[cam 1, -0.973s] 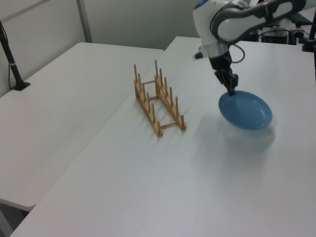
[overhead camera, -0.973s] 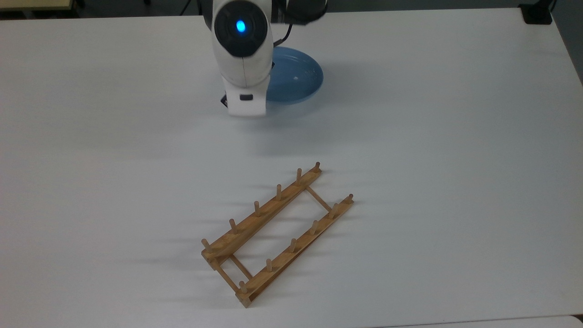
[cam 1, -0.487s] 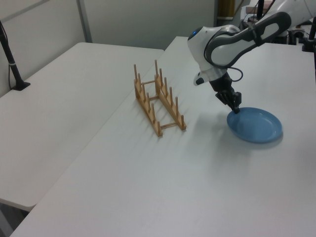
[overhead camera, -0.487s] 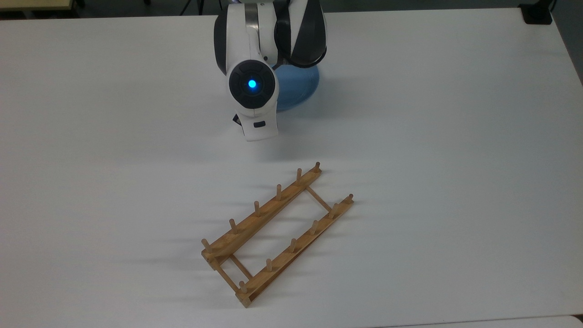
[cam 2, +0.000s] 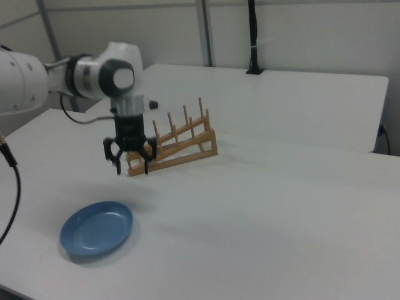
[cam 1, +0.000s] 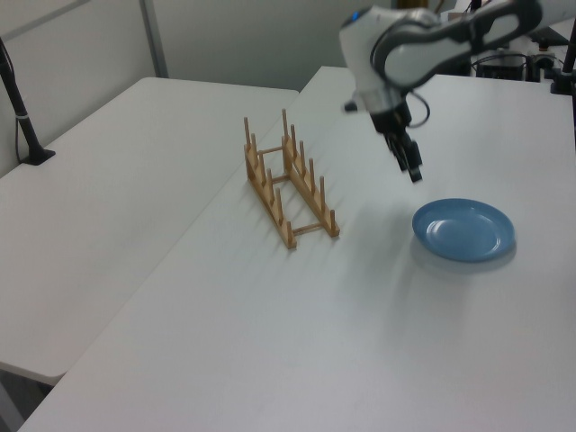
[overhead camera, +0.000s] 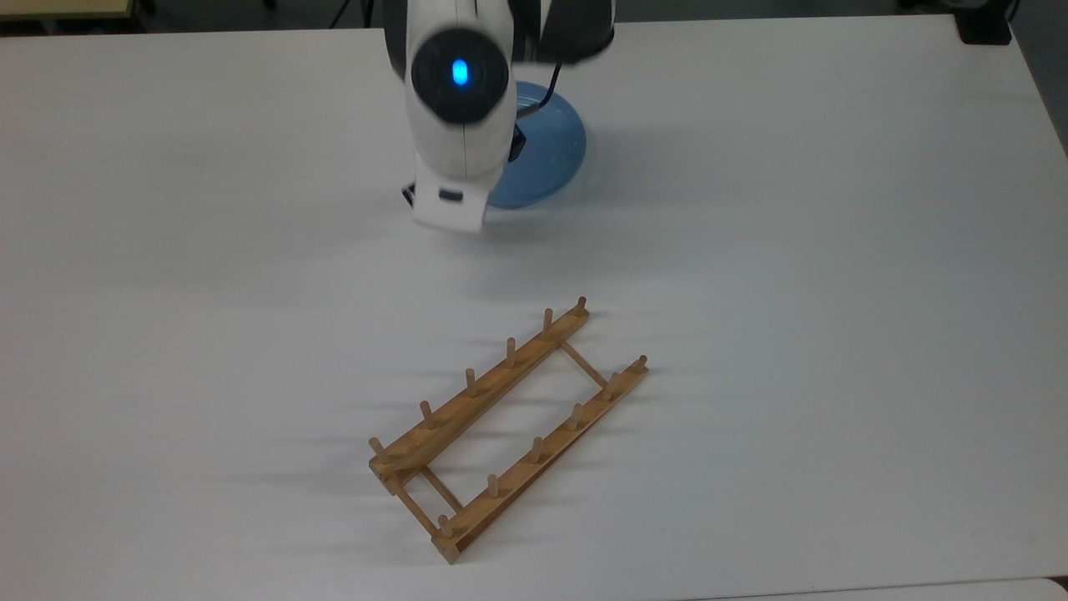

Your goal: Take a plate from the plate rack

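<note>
The light-blue plate lies flat on the white table, apart from the rack. The wooden plate rack stands with nothing between its pegs. My gripper hangs in the air above the table, between plate and rack, a little above the plate's near rim. It is open, its dark fingers spread and holding nothing. In the top view the white arm covers the plate's left part.
The white table stretches wide around both things. A second table stands beside it with a black post on it. A black cable hangs at the right view's left edge. A black object sits at the far corner.
The gripper let go of the plate's rim and rose away from it. The plate now rests flat on the table. The rack has not moved.
</note>
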### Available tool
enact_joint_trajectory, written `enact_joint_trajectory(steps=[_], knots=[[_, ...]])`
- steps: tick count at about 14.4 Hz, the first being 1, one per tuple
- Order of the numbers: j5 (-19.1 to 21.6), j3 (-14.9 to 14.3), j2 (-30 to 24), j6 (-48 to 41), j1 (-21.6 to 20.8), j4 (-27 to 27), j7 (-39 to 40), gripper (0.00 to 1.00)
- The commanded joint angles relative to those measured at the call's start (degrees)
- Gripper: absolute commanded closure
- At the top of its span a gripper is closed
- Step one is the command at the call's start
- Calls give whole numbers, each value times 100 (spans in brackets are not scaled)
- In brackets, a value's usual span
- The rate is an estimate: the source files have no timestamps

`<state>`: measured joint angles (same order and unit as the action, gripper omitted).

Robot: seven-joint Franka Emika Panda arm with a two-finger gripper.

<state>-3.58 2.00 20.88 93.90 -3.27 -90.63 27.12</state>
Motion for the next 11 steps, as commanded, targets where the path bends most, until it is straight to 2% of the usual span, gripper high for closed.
enact_joint_trajectory(steps=[1,3,5,7,11], knots=[[24,-42,-1031,-162,-77,-157,-1820,0],[7,-50,-1365,-162,-77,-174,-2647,0],[-28,-68,-1664,-153,-77,-209,-3115,0],[-55,-103,-2059,-92,-25,-419,-3143,0],[-55,-121,-2149,-161,90,-429,-3143,0]])
